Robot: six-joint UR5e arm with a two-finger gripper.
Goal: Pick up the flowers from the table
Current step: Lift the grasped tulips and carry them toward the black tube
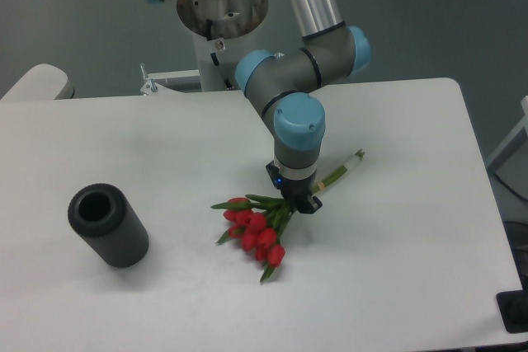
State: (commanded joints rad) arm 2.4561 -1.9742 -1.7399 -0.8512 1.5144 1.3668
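The flowers, a small bunch of red tulip buds on green stems, lie slanted near the middle of the white table. Their pale-banded stem end points up and right from behind the arm. My gripper points straight down over the stems just above the buds and is shut on them. The fingertips are mostly hidden by the wrist and the leaves. I cannot tell whether the buds still touch the tabletop.
A dark grey cylinder with an open top stands on the left part of the table. The robot's base column stands behind the table's far edge. A black object sits at the right front corner.
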